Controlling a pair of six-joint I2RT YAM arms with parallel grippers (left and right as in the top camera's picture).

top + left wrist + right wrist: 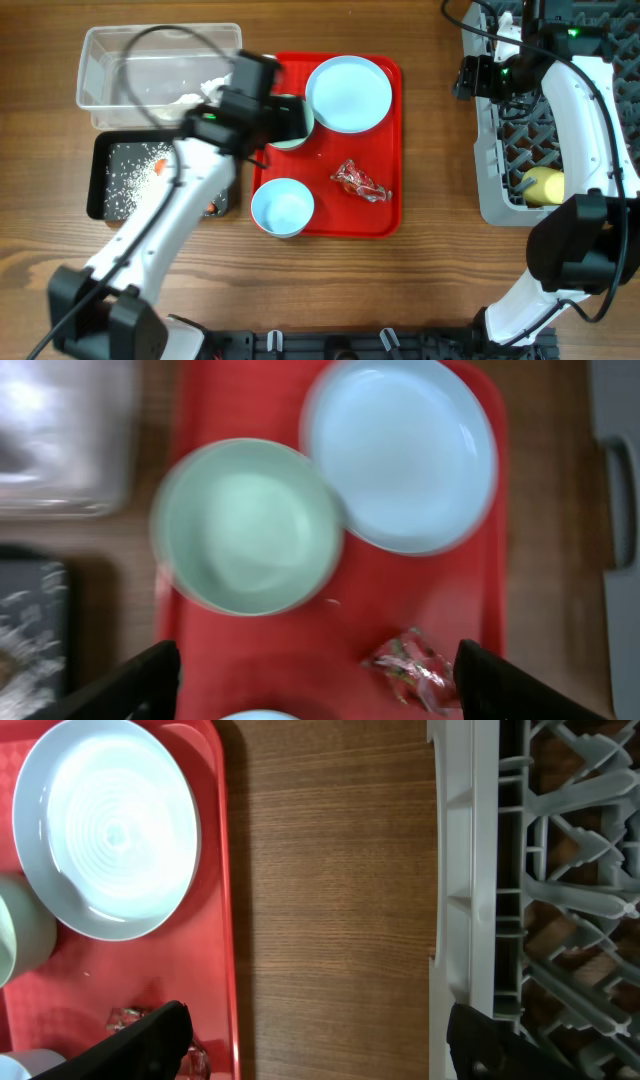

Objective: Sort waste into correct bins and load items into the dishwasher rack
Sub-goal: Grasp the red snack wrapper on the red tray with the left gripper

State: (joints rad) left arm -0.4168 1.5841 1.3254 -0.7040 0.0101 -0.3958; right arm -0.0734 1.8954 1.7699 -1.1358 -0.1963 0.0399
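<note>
My left gripper (283,117) is open and empty, hovering over the mint bowl (296,138) on the red tray; its fingers frame the tray in the left wrist view (320,698). That view shows the mint bowl (248,525), the pale-blue plate (400,452) and the shiny wrapper (410,670). The plate (348,92), a blue bowl (282,207) and the wrapper (360,182) lie on the tray. My right gripper (478,76) is open and empty beside the grey dishwasher rack (497,190), over bare wood (320,1045). A yellow cup (541,185) lies in the rack.
The clear tub (110,60) at the back left holds white tissue (195,97). The black tray (100,190) in front of it holds rice grains (125,180) and an orange carrot (160,166). The flat red tray (385,215) sits mid-table.
</note>
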